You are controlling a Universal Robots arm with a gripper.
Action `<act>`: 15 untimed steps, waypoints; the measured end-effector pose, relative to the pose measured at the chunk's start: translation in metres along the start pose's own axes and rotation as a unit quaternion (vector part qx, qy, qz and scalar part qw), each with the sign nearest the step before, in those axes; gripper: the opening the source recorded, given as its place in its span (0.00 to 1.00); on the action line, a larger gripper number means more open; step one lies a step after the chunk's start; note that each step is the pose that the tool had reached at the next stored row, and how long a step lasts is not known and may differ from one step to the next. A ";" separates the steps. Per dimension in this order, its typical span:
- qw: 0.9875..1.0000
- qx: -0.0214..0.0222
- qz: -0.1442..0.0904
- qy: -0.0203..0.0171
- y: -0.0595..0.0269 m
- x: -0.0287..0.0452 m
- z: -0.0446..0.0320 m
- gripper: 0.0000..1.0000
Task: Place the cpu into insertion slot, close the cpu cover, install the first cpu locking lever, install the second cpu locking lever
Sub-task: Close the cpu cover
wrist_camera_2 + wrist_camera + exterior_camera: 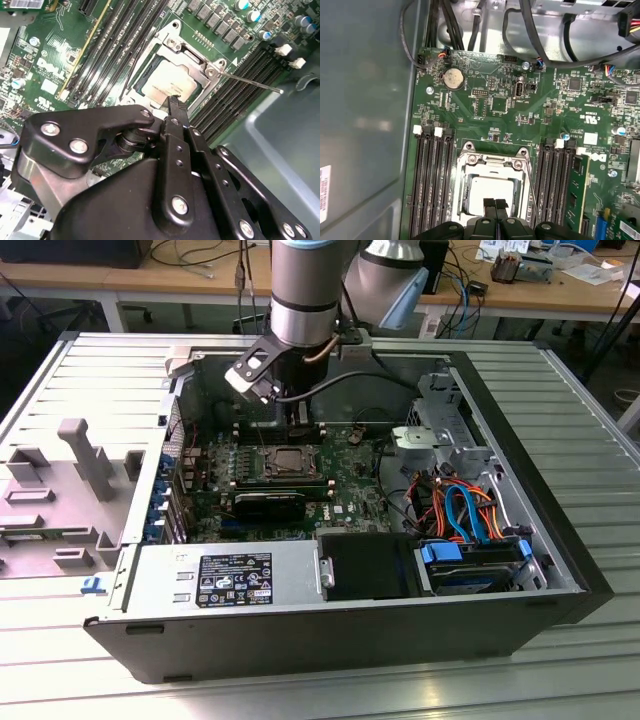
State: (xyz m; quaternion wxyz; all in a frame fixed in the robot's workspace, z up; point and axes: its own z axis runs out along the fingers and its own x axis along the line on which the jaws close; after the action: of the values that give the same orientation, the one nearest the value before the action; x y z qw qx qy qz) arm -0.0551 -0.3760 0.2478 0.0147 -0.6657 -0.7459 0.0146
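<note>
In both wrist views the cpu (pixel 489 189) (pixel 167 82) lies flat in the insertion slot (pixel 290 462), its dull silver top showing. The cpu cover (pixel 461 186) (pixel 186 50) lies down around it as a silver frame. My gripper (pixel 495 204) (pixel 173 101) is shut with nothing between its fingers, and the tips are over the cpu's edge. A thin metal locking lever (pixel 250 81) (pixel 533 196) sticks out free beside the socket. In the exterior view my gripper (pixel 297 428) hangs just above the socket, inside the open computer case.
Long black memory slots (pixel 433 185) (pixel 557 180) flank the socket on both sides. The grey case wall (pixel 365 110) runs close by. Black cables (pixel 340 390) and a drive cage (pixel 440 435) stand at the exterior view's right, and a power supply (pixel 225 578) lies in front.
</note>
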 end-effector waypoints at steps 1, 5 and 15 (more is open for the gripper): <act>1.000 0.000 0.000 0.000 -0.0001 0.0000 -0.0015 0.11; 1.000 0.000 0.000 0.000 -0.0002 0.0000 -0.0056 0.11; 1.000 0.000 0.000 0.000 -0.0002 0.0000 -0.0060 0.11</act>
State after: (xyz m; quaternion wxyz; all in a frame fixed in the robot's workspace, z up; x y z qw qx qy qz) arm -0.0550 -0.3760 0.2538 0.0149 -0.6657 -0.7459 0.0144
